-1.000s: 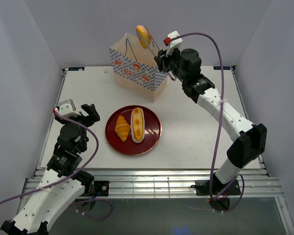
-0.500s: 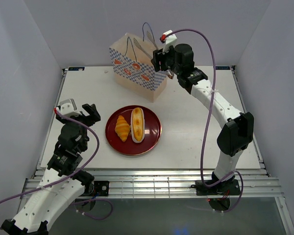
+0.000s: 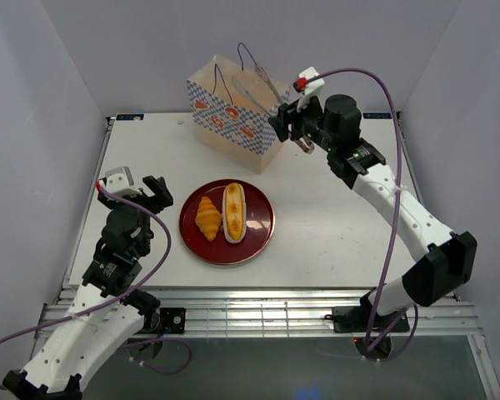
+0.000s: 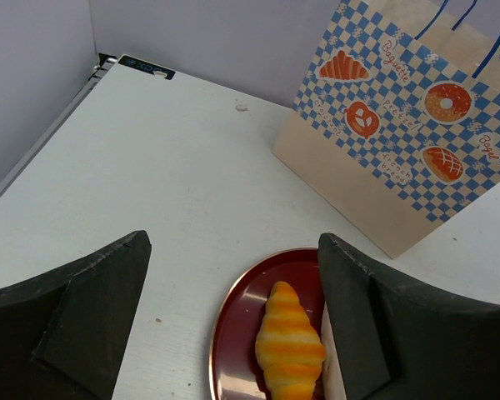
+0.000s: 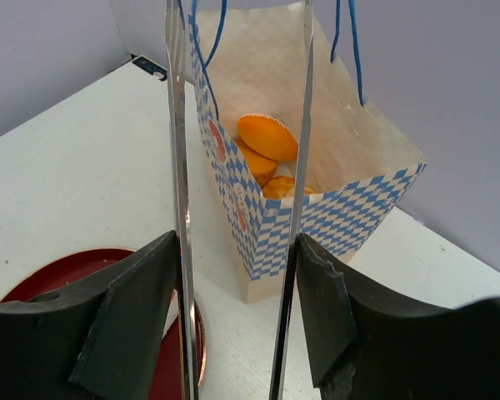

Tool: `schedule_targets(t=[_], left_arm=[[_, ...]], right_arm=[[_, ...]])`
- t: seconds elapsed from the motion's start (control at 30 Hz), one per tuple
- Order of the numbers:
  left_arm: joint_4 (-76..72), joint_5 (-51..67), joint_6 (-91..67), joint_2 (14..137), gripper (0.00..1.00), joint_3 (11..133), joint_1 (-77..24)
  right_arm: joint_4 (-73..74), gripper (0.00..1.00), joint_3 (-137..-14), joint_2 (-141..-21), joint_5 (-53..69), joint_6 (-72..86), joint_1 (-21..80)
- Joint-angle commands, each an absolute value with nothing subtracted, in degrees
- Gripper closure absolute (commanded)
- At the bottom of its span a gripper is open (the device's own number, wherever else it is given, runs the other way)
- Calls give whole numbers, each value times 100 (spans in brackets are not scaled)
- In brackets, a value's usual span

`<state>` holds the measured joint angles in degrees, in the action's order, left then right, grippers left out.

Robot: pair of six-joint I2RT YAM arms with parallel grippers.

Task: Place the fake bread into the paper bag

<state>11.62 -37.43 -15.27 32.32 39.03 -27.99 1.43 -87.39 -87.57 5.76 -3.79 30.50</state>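
My right gripper (image 5: 240,242) held only its long metal tongs (image 3: 262,84), spread and empty over the paper bag (image 3: 233,117) at the far side, and swinging them back toward the croissant (image 3: 208,217) and loaf (image 3: 233,212) on the near plate (image 3: 262,236) risked snagging a cord handle (image 5: 346,42) and tipping the bag.

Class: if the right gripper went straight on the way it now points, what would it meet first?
Probably the paper bag: the right gripper, open and holding metal tongs, points at its open mouth, where fake bread lies. Depth is uncertain.
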Motion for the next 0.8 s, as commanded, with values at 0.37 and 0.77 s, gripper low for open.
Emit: schedule_targets(t=[0.37,0.77], left_arm=[[1134,-3709,-1424,3261,8,3876,-2821],[1143,-3691,-1415,3313,8,3876,-2821]], right_arm=[[-923,37,-4739,-5407,-438,-106,3059],[-1159,38,-2585,-4456,-1748,1107,3059]])
